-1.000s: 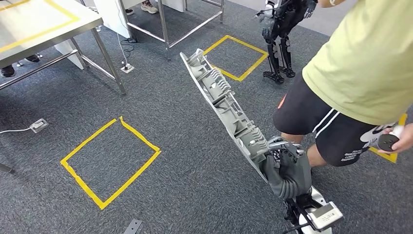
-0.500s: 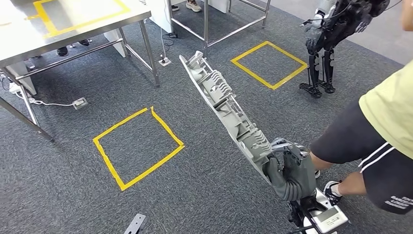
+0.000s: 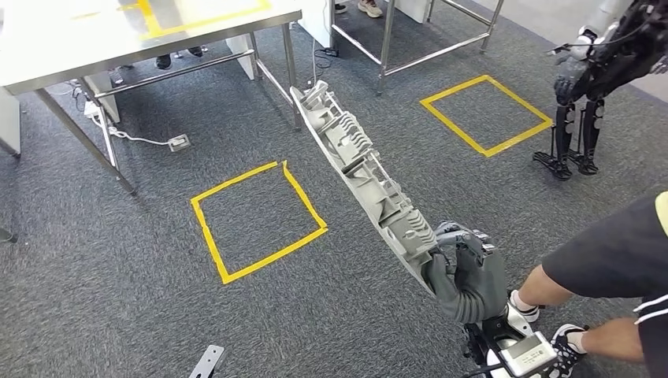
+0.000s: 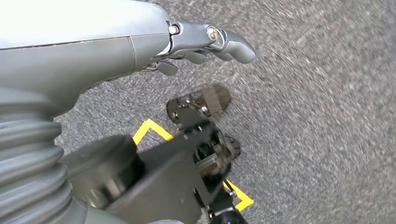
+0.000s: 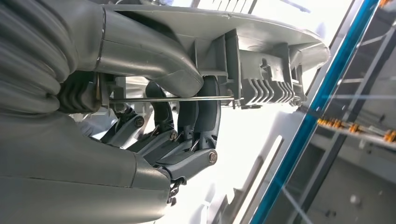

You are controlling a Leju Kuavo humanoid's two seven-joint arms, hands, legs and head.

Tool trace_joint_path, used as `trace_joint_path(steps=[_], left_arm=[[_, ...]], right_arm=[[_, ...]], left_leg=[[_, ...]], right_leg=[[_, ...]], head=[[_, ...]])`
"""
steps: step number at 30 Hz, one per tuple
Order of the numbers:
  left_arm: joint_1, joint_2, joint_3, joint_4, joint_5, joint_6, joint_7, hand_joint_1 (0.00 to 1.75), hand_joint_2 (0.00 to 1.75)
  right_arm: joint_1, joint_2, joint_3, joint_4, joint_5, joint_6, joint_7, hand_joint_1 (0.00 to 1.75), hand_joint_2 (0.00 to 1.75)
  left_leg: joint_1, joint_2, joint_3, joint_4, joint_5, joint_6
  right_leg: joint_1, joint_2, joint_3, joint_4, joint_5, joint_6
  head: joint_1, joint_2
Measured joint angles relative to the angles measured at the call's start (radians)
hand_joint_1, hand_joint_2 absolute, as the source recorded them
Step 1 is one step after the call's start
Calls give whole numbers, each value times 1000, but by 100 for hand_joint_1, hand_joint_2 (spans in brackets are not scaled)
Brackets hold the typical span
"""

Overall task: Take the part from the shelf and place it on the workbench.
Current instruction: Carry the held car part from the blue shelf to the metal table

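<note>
1 long grey part (image 3: 358, 169), 2 yellow tape squares (image 3: 256, 220), 2 metal tables (image 3: 94, 43), 3 people (image 3: 622, 268), 1 other robot (image 3: 587, 75).

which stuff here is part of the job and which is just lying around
Job:
- long grey part, held at its near end
- right hand gripping it
- workbench, far left

Lying about:
- yellow tape squares
- floor socket
- other robot
- person's legs

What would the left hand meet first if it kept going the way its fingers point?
Probably just the grey carpet: the left hand hangs with nothing in it, fingers aimed at bare floor, though depth is unclear.
</note>
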Motion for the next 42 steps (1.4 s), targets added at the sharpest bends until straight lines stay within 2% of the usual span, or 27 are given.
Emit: trace_joint_path(steps=[2,4,6,8,9,10,11,13,15,17,18,19,21,22,24,25,27,29,30,32,33,34,35,37,39,40,42], left_arm=[[6,0,3,0,0,-3,-1,0,175],[11,0,4,1,1,-5,-3,0,175],[13,-2,6,1,6,-1,-6,0,175],[15,-4,12,1,13,2,-10,0,175],[17,-4,15,1,15,2,-10,0,175],[19,-4,18,2,14,2,-11,0,175],[21,-5,20,2,13,1,-11,0,175],[21,-6,21,2,12,1,-14,0,175],[20,-7,23,2,11,-3,-16,0,175],[21,-7,25,2,10,-8,-15,0,175],[23,-7,26,3,9,-10,-15,0,175],[23,-8,27,3,8,-12,-15,0,175],[21,-8,28,2,7,-13,-14,0,175],[20,-9,28,2,7,-14,-15,0,175],[19,-9,29,2,7,-14,-16,0,175],[20,-9,29,2,8,-13,-17,0,175],[21,-8,31,2,11,-11,-18,0,175],[20,-7,32,2,8,-12,-14,0,175],[20,-7,32,2,5,-12,-12,0,175],[26,-8,32,3,1,-12,-8,0,175],[30,-8,32,3,1,-12,-7,0,175],[32,-7,33,3,0,-11,-6,0,175],[32,-7,33,3,0,-10,-5,0,175],[30,-8,33,2,-2,-10,-4,0,175],[28,-9,33,2,-5,-9,-4,0,175],[28,-10,33,2,-7,-9,-4,0,175],[27,-10,33,2,-9,-9,-4,0,175]], right_arm=[[-2,0,0,0,-2,0,1,175,175],[-5,1,0,0,-6,2,2,175,175],[-8,1,1,-1,-11,6,4,175,175],[-9,1,1,-1,-12,12,4,175,175],[-9,1,1,-1,-12,15,5,175,175],[-10,1,1,-1,-12,17,6,175,175],[-13,1,1,-1,-12,18,7,175,175],[-19,1,1,-1,-12,21,10,175,175],[-23,2,1,-1,-10,22,13,175,175],[-24,3,2,-2,-6,23,17,175,175],[-24,4,2,-3,-3,23,18,175,175],[-24,7,2,-6,-2,22,18,175,175],[-24,10,2,-10,0,22,17,175,175],[-24,11,2,-11,0,22,17,175,175],[-23,11,2,-11,1,23,19,175,175],[-24,11,2,-11,1,25,19,175,175],[-24,13,3,-10,2,30,20,175,175],[-25,15,5,-10,3,33,20,175,175],[-25,17,5,-11,4,34,20,175,175],[-26,19,6,-12,4,34,19,175,175],[-26,20,7,-13,5,34,20,175,175],[-26,21,8,-14,5,34,20,175,175],[-26,21,8,-15,5,34,20,175,175],[-24,21,8,-16,5,34,20,175,175],[-19,21,8,-16,5,35,21,175,175],[-16,21,9,-16,5,35,21,175,175],[-13,21,9,-16,5,35,21,175,175]], left_leg=[[2,-27,-4,-2,7,11],[8,-52,-7,-5,13,22],[13,-78,-11,-5,18,30],[13,-108,-16,-4,22,32],[13,-123,-17,-3,23,32],[14,-139,-17,-2,24,30],[14,-154,-17,-1,25,28],[16,-182,-21,2,29,20],[18,-205,-29,0,36,6],[21,-225,-37,-8,45,-11],[20,-216,-42,-6,45,-17],[18,-189,-51,9,33,-22],[15,-117,-93,101,-25,-27],[15,-96,-123,171,-62,-30],[16,-85,-158,267,-97,-34],[16,-83,-149,263,-87,-35],[15,-63,-75,143,-33,-33],[10,-31,-10,27,0,-19],[8,-24,1,3,3,-11],[5,-40,-4,-1,5,5],[7,-50,-5,-4,8,11],[9,-60,-6,-6,11,18],[13,-69,-7,-8,15,23],[16,-90,-11,-9,19,30],[15,-116,-14,-8,21,32],[15,-130,-15,-8,22,31],[15,-159,-15,-6,25,28]], right_leg=[[0,-16,3,0,-3,10],[-6,28,-6,31,-29,24],[-13,99,-54,141,-93,34],[-16,121,-114,266,-142,38],[-17,122,-125,286,-139,38],[-18,124,-116,266,-117,37],[-20,130,-89,209,-80,35],[-25,176,-23,69,-22,33],[-26,210,3,6,-8,29],[-23,193,2,1,-3,18],[-24,181,2,-3,2,11],[-25,167,2,-7,6,2],[-23,136,1,-13,10,-10],[-21,120,0,-13,10,-13],[-18,88,-2,-12,9,-14],[-18,74,-2,-11,9,-14],[-18,47,-1,-8,7,-10],[-12,25,-1,-2,2,-1],[-10,16,-1,0,1,5],[-9,-1,1,-2,1,16],[-11,2,3,0,-1,23],[-13,22,-1,11,-12,29],[-16,52,-14,43,-35,35],[-19,109,-71,168,-104,43],[-19,122,-125,282,-144,43],[-19,124,-129,290,-135,42],[-20,137,-78,184,-66,35]], head=[[1,0],[3,0],[8,0],[12,0],[12,0],[13,0],[13,0],[15,0],[16,0],[16,0],[15,0],[12,0],[4,0],[1,0],[0,0],[-1,0],[-2,0],[-2,0],[-1,0],[1,0],[1,0],[2,0],[4,0],[9,0],[11,0],[11,0],[13,0]])
